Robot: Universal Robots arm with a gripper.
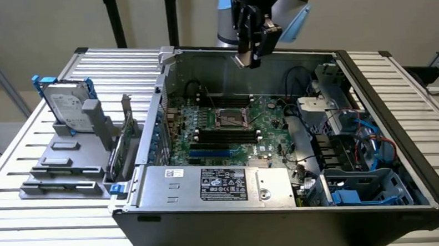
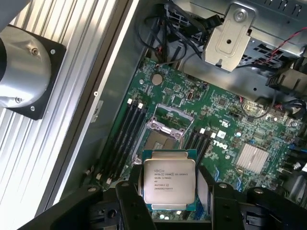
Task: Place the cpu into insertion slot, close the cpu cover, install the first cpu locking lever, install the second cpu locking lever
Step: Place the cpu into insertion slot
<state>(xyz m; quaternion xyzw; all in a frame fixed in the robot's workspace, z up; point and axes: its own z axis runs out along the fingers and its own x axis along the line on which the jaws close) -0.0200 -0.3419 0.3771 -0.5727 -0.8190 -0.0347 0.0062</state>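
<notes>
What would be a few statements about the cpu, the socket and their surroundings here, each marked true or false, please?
1. The gripper holds the cpu between its fingers. True.
2. The cpu sits in the insertion slot. False: the slot's dark centre is bare, and the cpu is up off the board in the gripper.
3. The cpu cover is shut over the slot. False: it looks swung open, leaving the slot uncovered.
4. A hard drive stands outside the black computer case, toward the exterior view's left. True.
</notes>
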